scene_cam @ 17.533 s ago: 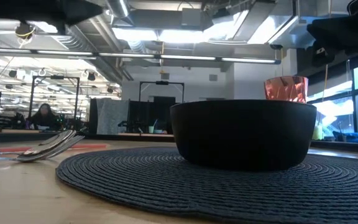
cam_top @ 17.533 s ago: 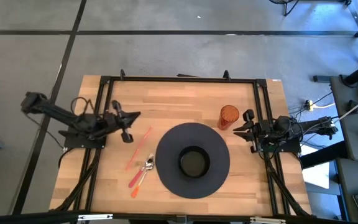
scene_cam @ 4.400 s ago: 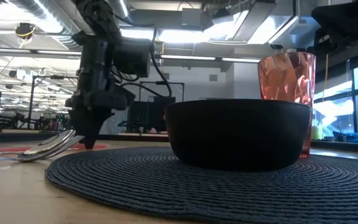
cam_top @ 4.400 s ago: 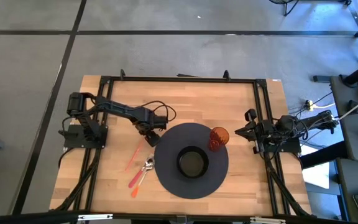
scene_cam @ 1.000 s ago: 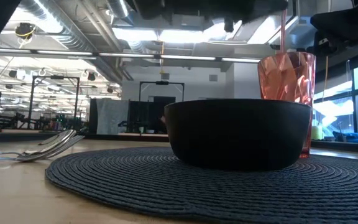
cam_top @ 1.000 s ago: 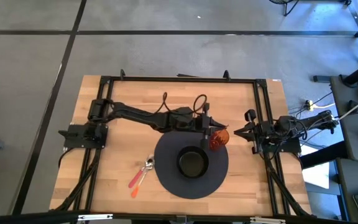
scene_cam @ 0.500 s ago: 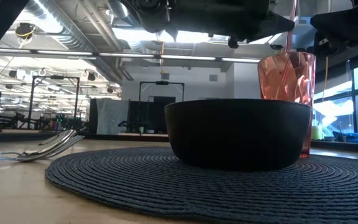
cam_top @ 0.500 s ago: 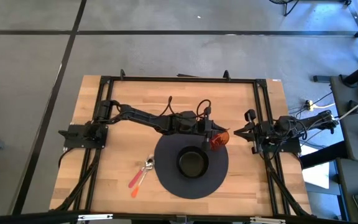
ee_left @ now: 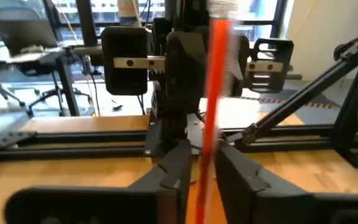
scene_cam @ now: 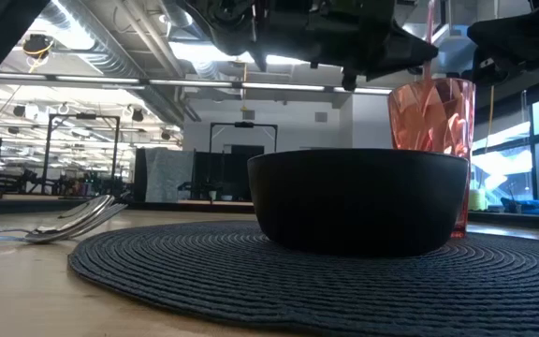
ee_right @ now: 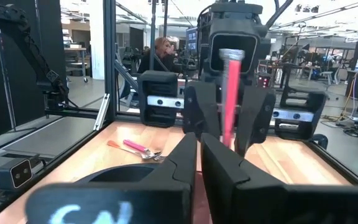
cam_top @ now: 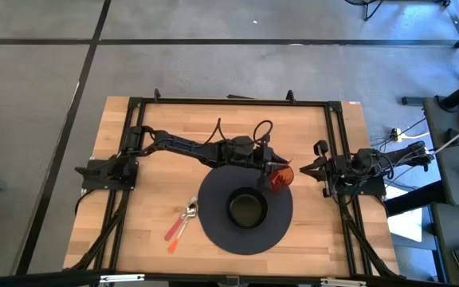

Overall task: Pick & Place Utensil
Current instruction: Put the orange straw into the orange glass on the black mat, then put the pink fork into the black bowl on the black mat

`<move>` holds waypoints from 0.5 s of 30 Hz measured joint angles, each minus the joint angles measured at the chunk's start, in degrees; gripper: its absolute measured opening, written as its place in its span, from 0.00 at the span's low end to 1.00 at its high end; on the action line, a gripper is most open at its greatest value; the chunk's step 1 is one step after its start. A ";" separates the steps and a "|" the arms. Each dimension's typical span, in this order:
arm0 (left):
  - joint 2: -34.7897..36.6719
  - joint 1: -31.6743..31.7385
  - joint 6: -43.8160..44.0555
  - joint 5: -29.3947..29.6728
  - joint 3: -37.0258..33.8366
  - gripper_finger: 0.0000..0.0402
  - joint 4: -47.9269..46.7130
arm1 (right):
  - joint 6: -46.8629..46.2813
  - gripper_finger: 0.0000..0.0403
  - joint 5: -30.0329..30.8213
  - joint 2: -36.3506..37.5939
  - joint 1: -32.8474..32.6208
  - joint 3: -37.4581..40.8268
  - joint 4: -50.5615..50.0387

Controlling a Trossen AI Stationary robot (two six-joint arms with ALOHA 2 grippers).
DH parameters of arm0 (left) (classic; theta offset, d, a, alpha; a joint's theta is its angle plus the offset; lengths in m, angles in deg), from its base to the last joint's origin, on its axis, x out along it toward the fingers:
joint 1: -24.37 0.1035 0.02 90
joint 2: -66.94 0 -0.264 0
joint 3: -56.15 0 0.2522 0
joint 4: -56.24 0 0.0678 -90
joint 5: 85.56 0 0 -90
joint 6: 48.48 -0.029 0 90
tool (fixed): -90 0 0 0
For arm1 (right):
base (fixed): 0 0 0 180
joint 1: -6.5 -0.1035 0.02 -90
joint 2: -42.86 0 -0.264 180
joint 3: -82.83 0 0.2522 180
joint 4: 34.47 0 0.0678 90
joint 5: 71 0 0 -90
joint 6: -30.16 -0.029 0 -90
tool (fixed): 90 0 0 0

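My left gripper (cam_top: 272, 164) reaches across the table and is opening around a pink straw (ee_left: 211, 106) right over the orange faceted cup (cam_top: 280, 178). The cup stands on the far right part of the round black placemat (cam_top: 213, 227). In the low view the straw (scene_cam: 429, 47) stands upright and runs down to the cup's rim (scene_cam: 430, 84). A black bowl (cam_top: 247, 209) sits in the middle of the mat. My right gripper (ee_right: 199, 152) is shut and empty at the table's right edge. My left gripper is letting go of the straw's shaft (ee_left: 207, 146) between its two fingers (ee_right: 194, 118), coming about level from the table's left, the fingers across the straw. The straw stands upright, clear of the table. Its lower end reaches the cup's mouth and is hidden from there on.
A fork and a spoon with pink and orange handles (cam_top: 182, 225) lie on the wooden table left of the mat; they also show in the low view (scene_cam: 64, 223). Black frame rails (cam_top: 229, 101) run around the table. A person sits in the room behind (ee_right: 164, 50).
My left gripper has gone a long way toward the table's right edge and down over the orange cup, with the straw upright. The cup, bowl and cutlery have stayed where they were.
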 joint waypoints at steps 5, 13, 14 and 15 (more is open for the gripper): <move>0.27 0.00 1.08 0.22 0.00 0.29 -1.21 | 0.00 0.06 0.00 0.01 -0.02 0.00 -0.28; 10.65 -2.92 -4.31 6.64 0.00 0.44 -12.76 | -0.20 0.06 0.00 0.01 -0.02 0.00 -0.42; 12.85 -3.61 -4.93 8.98 0.00 0.44 -16.32 | -0.20 0.06 0.00 0.01 -0.01 0.00 -0.62; 14.94 -4.36 -5.39 11.58 0.00 0.44 -19.23 | -0.20 0.06 0.00 0.00 0.00 0.00 -0.76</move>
